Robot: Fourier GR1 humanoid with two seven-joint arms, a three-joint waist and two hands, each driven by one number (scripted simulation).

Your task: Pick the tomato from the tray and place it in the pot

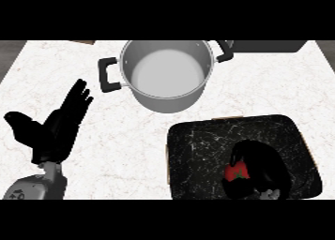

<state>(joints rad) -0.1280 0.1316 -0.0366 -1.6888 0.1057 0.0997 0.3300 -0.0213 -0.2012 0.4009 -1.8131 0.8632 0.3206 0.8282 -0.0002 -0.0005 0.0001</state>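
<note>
A red tomato (235, 172) lies on the black marbled tray (197, 140) at the lower right. My right hand (263, 164) sits over it, fingers curled round the tomato and hiding most of it. A steel pot (167, 72) with black handles stands at the back centre, upright and with nothing inside. My left hand (56, 126) rests open at the left of the counter, fingers straight and pointing away from me, far from the tray but close to the pot's left handle.
White marble counter (114, 154) lies under everything. A dark object (267, 45) sits at the back right edge behind the pot. A small brown corner (83, 41) shows at the back left.
</note>
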